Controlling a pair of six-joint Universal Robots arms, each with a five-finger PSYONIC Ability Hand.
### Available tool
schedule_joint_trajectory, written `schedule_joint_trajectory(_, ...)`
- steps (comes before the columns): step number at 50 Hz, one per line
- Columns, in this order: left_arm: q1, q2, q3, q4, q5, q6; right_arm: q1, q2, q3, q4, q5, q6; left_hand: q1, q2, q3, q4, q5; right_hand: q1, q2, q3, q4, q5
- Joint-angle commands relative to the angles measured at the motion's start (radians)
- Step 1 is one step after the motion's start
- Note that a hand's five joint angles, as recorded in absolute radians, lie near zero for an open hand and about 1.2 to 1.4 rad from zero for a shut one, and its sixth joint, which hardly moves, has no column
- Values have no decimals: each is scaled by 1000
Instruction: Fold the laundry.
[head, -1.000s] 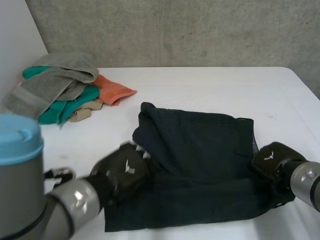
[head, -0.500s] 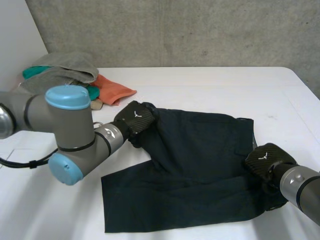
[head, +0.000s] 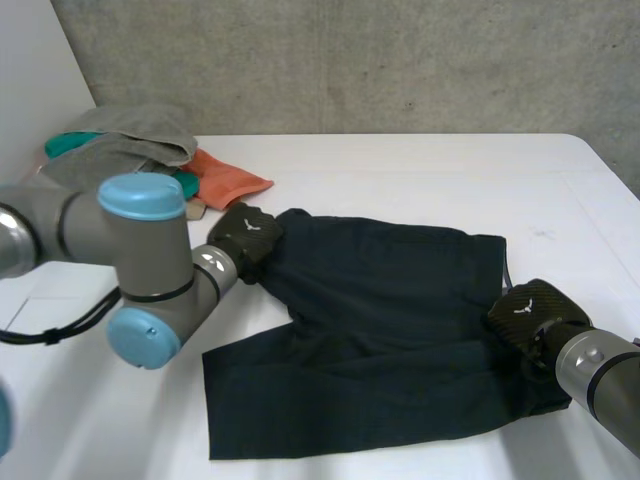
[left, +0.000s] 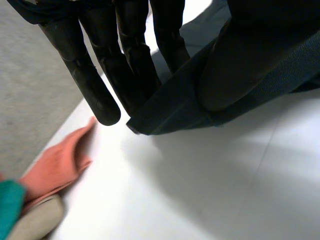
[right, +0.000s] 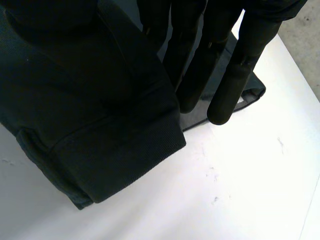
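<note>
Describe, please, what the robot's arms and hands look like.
The left arm is grey tubing with round light-blue caps; the right arm is grey. The left robot hand and right robot hand are black, woven-looking, each with a small white mark.

White table (head: 400, 165) under even, soft light, backed along the tabletop's far edge by a rough grey concrete wall (head: 350, 60); plain white panel (head: 30, 60) beyond its far left corner.
</note>
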Motion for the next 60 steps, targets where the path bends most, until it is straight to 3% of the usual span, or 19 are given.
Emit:
schedule_joint_trajectory(1,-17,134,-138,-2,-73,7,50,3,-17,-2,0,32,245,203,210,199,253,276,220,206,198,213)
schedule_joint_trajectory(12,-8,92,-159,-3,-214,35,66,4,-26,-2,2,78,201,160,167,156,210,276,220,206,198,213)
schedule_joint_trajectory(15,-8,89,-157,-3,-216,36,83,11,-26,-6,0,82,-490,-531,-524,-535,-481,276,220,206,198,213)
schedule_joint_trajectory(17,-11,103,-171,1,-218,38,89,12,-28,-12,2,86,-817,-858,-851,-862,-808,276,220,206,198,213)
schedule_joint_trajectory(21,-14,180,-178,1,-213,22,87,15,-32,-28,0,111,-891,-932,-925,-936,-882,276,220,206,198,213)
schedule_joint_trajectory(33,-17,512,-442,-80,-207,-139,75,37,-59,-97,11,184,-794,-836,-829,-840,-786,276,220,206,198,213)
schedule_joint_trajectory(39,-52,608,-640,-175,-123,-149,74,35,-45,-101,8,187,-794,-836,-828,-839,-786,276,220,206,198,213)
schedule_joint_trajectory(52,-74,491,-685,12,-81,-156,72,3,-25,-95,2,186,-695,-736,-729,-740,-686,276,220,206,198,213)
schedule_joint_trajectory(56,-77,427,-669,12,-79,-156,72,3,-22,-95,3,186,-533,-575,-568,-579,-525,276,220,206,198,213)
schedule_joint_trajectory(60,-100,414,-666,12,-83,-157,72,1,-22,-95,6,186,-205,-246,-239,-250,-197,276,220,206,198,213)
